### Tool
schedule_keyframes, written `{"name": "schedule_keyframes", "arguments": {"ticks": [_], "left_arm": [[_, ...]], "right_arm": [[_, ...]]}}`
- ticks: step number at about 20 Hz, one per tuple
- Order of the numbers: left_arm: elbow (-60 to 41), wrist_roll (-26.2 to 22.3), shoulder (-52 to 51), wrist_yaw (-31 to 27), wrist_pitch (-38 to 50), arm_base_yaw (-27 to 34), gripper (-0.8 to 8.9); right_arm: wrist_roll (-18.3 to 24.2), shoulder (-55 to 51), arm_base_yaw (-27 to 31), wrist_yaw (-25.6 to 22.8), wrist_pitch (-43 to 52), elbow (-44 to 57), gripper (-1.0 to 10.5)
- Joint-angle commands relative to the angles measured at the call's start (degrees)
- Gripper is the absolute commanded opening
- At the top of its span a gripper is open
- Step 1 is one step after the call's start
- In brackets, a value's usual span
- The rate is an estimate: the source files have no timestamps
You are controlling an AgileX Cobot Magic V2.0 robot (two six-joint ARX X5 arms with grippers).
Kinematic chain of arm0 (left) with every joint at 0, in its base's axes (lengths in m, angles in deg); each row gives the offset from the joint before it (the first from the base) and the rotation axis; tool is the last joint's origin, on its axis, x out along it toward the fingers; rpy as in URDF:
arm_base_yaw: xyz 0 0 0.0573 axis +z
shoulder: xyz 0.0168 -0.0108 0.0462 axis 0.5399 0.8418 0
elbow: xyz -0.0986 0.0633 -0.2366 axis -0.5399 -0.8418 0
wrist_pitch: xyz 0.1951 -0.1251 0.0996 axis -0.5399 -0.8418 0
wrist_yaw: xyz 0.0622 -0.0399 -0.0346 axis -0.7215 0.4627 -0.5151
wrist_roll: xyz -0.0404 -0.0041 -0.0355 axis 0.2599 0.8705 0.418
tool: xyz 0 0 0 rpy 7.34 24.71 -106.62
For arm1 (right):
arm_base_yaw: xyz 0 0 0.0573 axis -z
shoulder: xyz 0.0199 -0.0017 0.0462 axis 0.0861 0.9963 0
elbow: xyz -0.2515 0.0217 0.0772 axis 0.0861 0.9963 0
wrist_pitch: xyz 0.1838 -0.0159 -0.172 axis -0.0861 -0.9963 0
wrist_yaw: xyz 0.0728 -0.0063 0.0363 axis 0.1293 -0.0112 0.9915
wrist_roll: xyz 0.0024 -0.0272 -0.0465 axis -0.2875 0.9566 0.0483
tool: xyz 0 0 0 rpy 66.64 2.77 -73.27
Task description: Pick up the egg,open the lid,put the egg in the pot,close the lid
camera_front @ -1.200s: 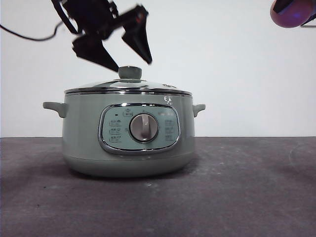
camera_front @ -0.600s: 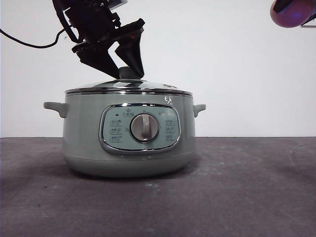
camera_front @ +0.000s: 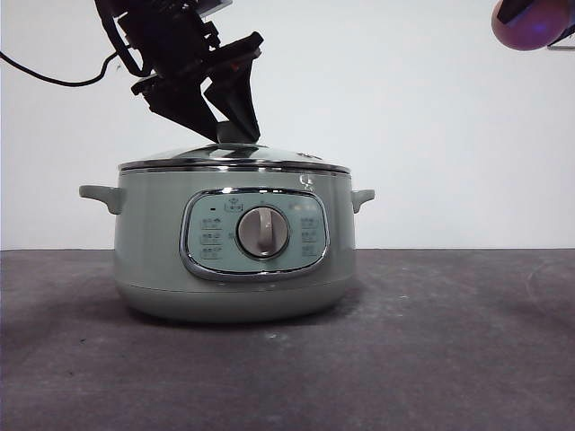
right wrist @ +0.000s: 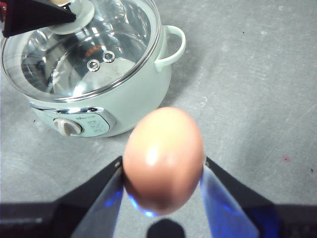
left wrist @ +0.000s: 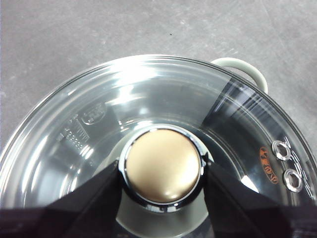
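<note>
The pale green pot [camera_front: 153, 260] stands on the dark table with its lid [camera_front: 269, 157] on. The lid is clear glass with a chrome rim [left wrist: 99, 94]. My left gripper [camera_front: 235, 139] is above the pot. In the left wrist view, its jaws press both sides of the lid's knob [left wrist: 162, 166], which has a tan top. My right gripper [right wrist: 163, 171] is shut on the reddish-brown egg [right wrist: 163, 158]. It holds the egg high in the air to the right of the pot, and the egg shows at the top right corner of the front view [camera_front: 521, 27].
The pot's control panel with its grey dial [camera_front: 262, 232] faces the front camera. A side handle [right wrist: 171, 47] sticks out toward the right arm. A black cable [camera_front: 54, 76] hangs behind the left arm. Dark grey table [camera_front: 449, 341] lies around the pot.
My left gripper has come down over the lid's knob and its jaws have closed in on it. The lid, the pot and the right gripper with the egg have not moved.
</note>
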Motion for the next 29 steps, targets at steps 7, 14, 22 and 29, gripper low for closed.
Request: {"name": "schedule_keyframes", "arguments": {"ticks": [7, 14, 22, 29], "left_arm": [[0.50, -0.15, -12.70, -0.94, -1.07, 0.33, -0.08], [0.50, -0.17, -29.57, -4.96, -12.50, 0.35, -0.08], [0.50, 0.15, -44.72, -9.01, -25.16, 0.35, -0.08], [0.50, 2.01, -48.59, -8.79, -29.07, 0.31, -0.08]], "right_arm": [[0.13, 0.11, -0.15, 0.28, 5.53, -0.22, -0.1], [-0.15, 13.03, -3.43, 4.55, 9.66, -9.01, -0.1], [1.57, 40.63, -10.84, 4.42, 13.86, -28.41, -0.1], [5.09, 60.22, -14.03, 1.25, 22.56, -35.34, -0.1]]}}
